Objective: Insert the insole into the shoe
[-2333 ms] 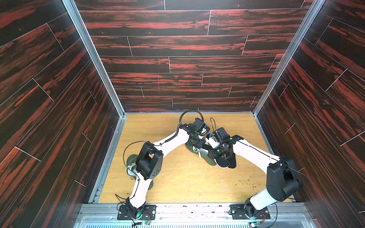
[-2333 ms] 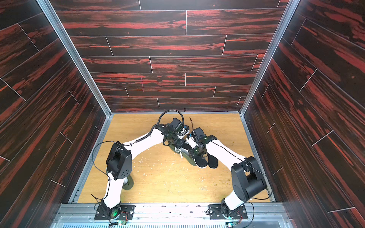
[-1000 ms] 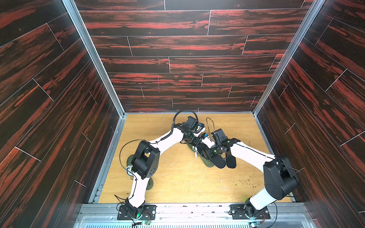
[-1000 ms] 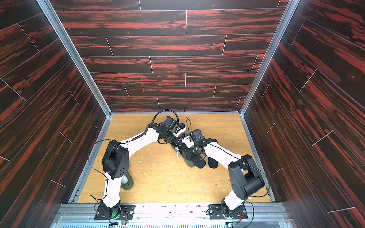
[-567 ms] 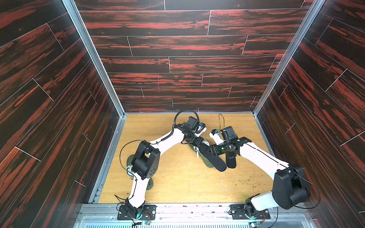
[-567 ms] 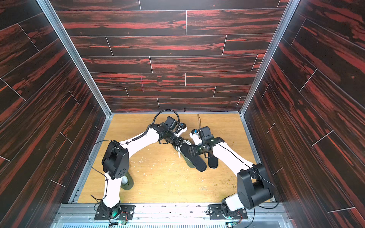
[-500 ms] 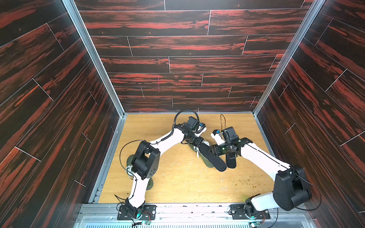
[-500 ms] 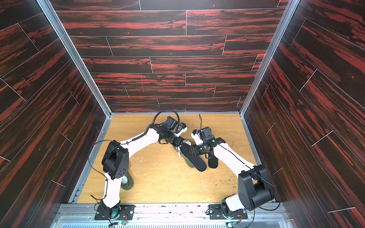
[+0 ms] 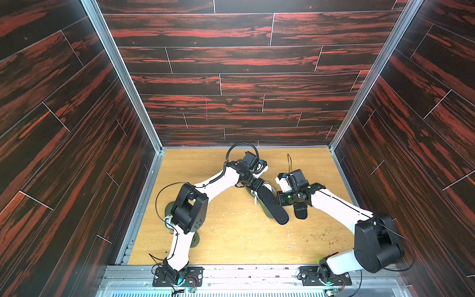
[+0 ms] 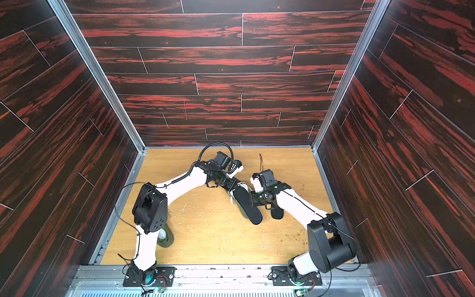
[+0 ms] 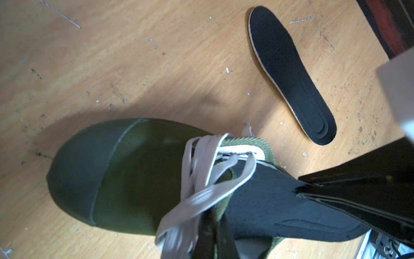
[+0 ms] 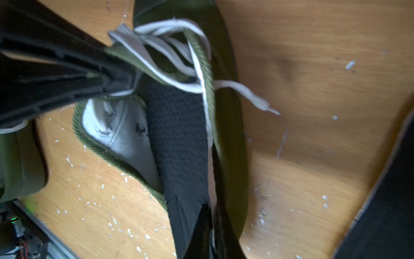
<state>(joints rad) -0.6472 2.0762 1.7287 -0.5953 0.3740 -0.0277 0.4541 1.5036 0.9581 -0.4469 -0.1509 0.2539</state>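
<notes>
- The left gripper point(image 12: 131, 78) pinches the edge of the green shoe point(image 11: 107, 170).
- The right gripper point(image 12: 209, 215) is clamped on the black insole point(image 12: 179, 134), which is partly inside the shoe.
- A second insole point(image 11: 289, 71) lies nearby on the tabletop point(image 11: 134, 67).

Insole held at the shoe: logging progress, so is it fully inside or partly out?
Partly out: one end of the insole runs under the laces into the shoe; the rest sticks out.

"How many shoes do you count in there?"
"Two, both olive: a laced shoe point(image 11: 125, 175) and a second shoe point(image 10: 168, 240)."
"And insoles?"
"Two as well, both black: one insole point(image 11: 280, 206) and a spare insole point(image 11: 289, 74). Two arms, too: the left arm point(image 9: 218, 183) and the right arm point(image 9: 336, 205)."
</notes>
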